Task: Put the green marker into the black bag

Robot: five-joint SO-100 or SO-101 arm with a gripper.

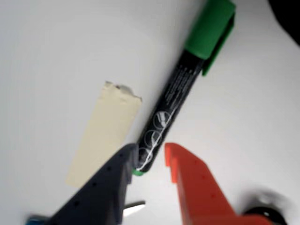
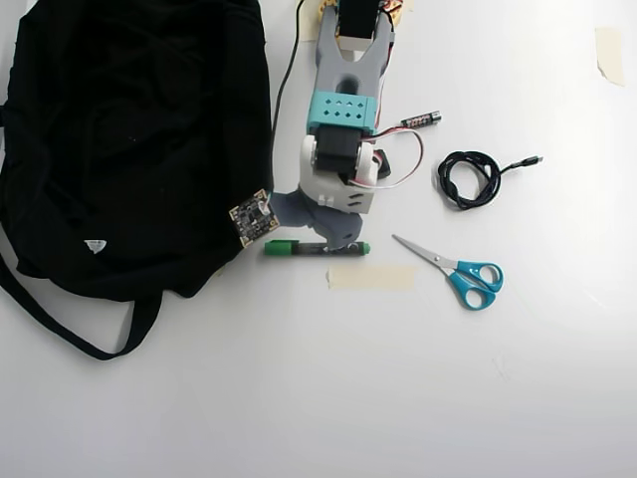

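The green marker point(image 2: 299, 247) lies flat on the white table, just right of the black bag point(image 2: 129, 139), with its green cap toward the bag. In the wrist view the green marker point(image 1: 176, 93) runs diagonally, cap at the top right. Its green tail end sits between the dark grey finger point(image 1: 119, 171) and the orange finger point(image 1: 187, 176). My gripper point(image 1: 150, 157) is open around that tail end, low over the table. Overhead, the gripper point(image 2: 348, 242) covers the marker's right part. A dark corner of the black bag point(image 1: 287, 14) shows at the top right of the wrist view.
A strip of beige tape point(image 2: 370, 277) lies just below the marker and shows as tape point(image 1: 105, 133) in the wrist view. Blue-handled scissors point(image 2: 453, 269), a coiled black cable point(image 2: 468, 177) and a small battery point(image 2: 420, 120) lie right of the arm. The bag's strap point(image 2: 60, 324) trails at lower left.
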